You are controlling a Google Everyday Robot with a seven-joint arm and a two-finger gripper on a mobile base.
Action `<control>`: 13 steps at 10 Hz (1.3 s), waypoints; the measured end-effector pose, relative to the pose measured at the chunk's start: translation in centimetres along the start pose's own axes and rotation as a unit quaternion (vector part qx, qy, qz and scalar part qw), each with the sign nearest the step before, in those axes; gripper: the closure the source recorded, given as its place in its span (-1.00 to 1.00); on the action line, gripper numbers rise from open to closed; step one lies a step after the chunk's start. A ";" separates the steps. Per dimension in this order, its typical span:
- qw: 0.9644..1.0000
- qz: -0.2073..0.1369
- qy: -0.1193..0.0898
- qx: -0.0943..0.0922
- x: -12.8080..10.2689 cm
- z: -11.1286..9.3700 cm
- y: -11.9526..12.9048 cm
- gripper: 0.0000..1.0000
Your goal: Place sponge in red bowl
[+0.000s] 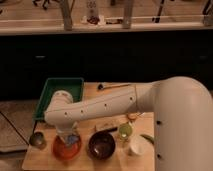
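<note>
Dim warm light is falling on the red bowl (pixel 60 153) and the gripper (pixel 70 137) just above it; behind the bowl, the cabinets (pixel 125 60) are sitting dark.

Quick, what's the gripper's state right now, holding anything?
Gripper: over the red bowl, right at the sponge; whether it holds it cannot be told.

Kitchen (dk cabinets (pixel 100 60)), wood ctr (pixel 116 94), pincer (pixel 70 138) over red bowl (pixel 56 149)

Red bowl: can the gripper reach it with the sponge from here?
Probably yes. The gripper sits right over the red bowl, sponge at it, and nothing stands between; the dark bowl is off to the side.
</note>
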 end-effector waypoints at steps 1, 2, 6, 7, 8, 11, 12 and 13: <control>1.000 -0.001 -0.001 0.001 0.0 0.1 0.0 -0.60; 1.000 -0.002 -0.002 0.004 0.0 0.2 -0.1 -0.60; 1.000 -0.005 -0.006 0.007 -0.1 0.4 0.0 -0.60; 1.000 -0.006 -0.007 0.008 -0.1 0.5 -0.1 -0.60; 1.000 -0.007 -0.008 0.009 -0.1 0.5 -0.1 -0.60; 1.000 -0.009 -0.010 0.008 0.1 0.5 0.1 -0.60; 1.000 -0.010 -0.012 0.008 0.1 0.5 0.2 -0.60; 1.000 -0.010 -0.012 0.008 0.2 0.4 0.2 -0.60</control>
